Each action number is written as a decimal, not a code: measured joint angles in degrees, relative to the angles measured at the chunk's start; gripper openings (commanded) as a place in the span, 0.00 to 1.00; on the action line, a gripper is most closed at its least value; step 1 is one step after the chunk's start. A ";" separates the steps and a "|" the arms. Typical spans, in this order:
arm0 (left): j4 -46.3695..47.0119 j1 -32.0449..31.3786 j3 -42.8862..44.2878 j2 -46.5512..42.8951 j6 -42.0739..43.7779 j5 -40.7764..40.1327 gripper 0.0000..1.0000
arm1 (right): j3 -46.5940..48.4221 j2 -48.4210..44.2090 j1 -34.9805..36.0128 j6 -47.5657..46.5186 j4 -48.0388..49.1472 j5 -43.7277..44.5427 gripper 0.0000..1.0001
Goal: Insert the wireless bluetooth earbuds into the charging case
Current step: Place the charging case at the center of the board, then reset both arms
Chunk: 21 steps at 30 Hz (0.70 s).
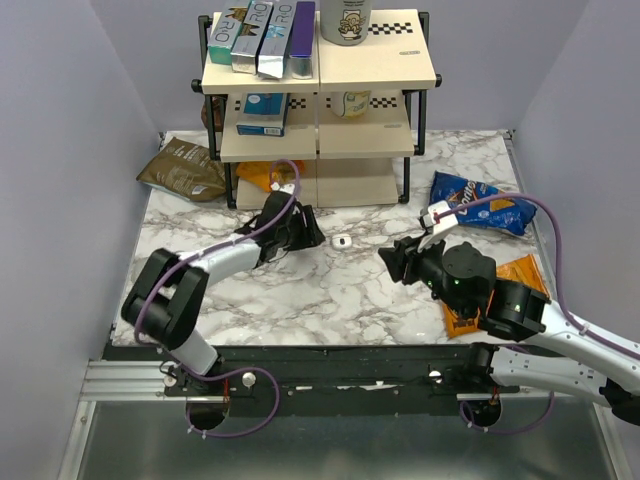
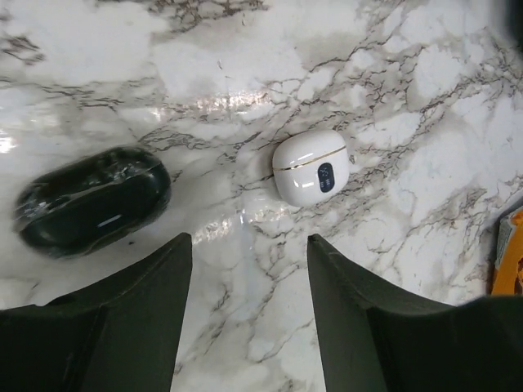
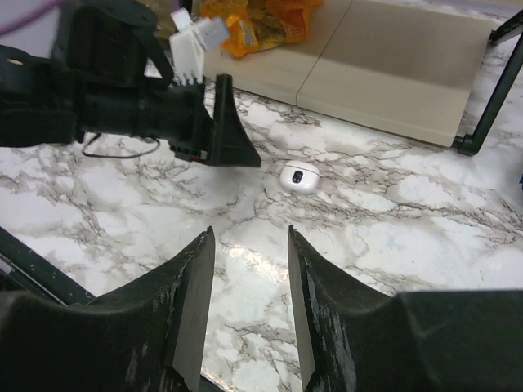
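Because no loose buds show, wireless bluetooth earbuds: unseen, perhaps inside a shut case.
White charging case [image 2: 310, 167]: closed, mid-desk [image 2: 204, 65], nearer the far edge.
Dark glossy pod [image 2: 91, 200]: lying free, just left of it.
Left tool [image 2: 249, 245]: fingers apart, empty, hovering between both, likely choosing.
Right tool [image 3: 250, 237]: apart, empty, aimed at the case, standing clear.

White marble-pattern table [image 1: 330, 290] with grey veining, overhead glare on surface, plain lilac-grey walls [image 1: 60, 150] on three sides, black-framed wooden shelf rack [image 1: 375, 62] at rear.
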 measured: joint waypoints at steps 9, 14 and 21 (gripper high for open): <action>-10.32 -2.14 -0.68 -23.65 1.33 -14.80 0.99 | -3.82 1.70 0.00 0.76 1.79 2.40 0.66; -20.11 -2.38 -0.68 -28.44 -5.14 -24.06 0.99 | -6.14 6.21 0.00 2.23 2.38 6.10 0.70; -29.18 -2.43 -0.48 -34.80 -6.01 -29.18 0.98 | -6.08 10.62 0.00 3.65 2.62 6.03 0.72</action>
